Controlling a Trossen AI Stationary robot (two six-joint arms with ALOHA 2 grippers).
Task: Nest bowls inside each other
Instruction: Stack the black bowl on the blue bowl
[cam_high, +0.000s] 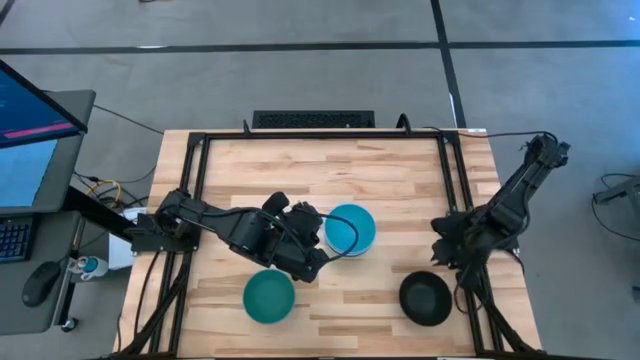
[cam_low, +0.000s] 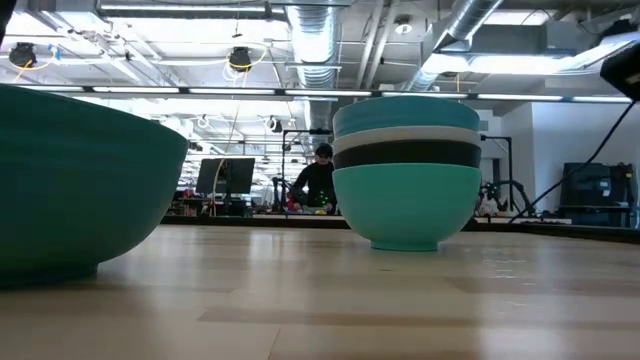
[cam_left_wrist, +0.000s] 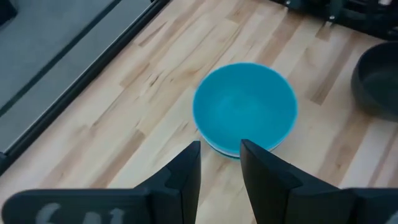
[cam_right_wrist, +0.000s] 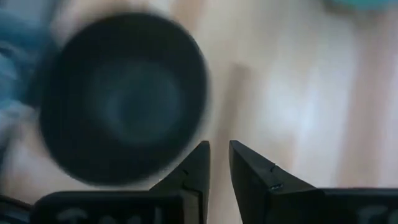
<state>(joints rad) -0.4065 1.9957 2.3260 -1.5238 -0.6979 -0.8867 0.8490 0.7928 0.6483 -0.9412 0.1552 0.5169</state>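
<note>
Near the middle of the counter (cam_high: 400, 190): stack of nested bowls (cam_high: 350, 229), four deep going by the low view — cyan at the bottom, then black, white, cyan on top. Two loners left to add. Teal bowl (cam_high: 269, 297) toward the front edge from the stack, on the left arm's side. Black bowl (cam_high: 425, 298) also toward the front from the stack, but on the right arm's side.

Left hand (cam_high: 318, 262) right beside the stack, just off its rim on the teal bowl's side, fingers (cam_left_wrist: 186, 171) a small gap apart, pinching nothing. Looks to sit between stack and teal bowl, so clearly the closer arm for that one — a short hop away from the stack and toward the front.

Right hand (cam_high: 448, 252) farther out from the stack, close by the black bowl's rim, also only slightly parted and holding nothing. Probably the natural pick for that bowl, then carry it sideways back to the stack.
</note>
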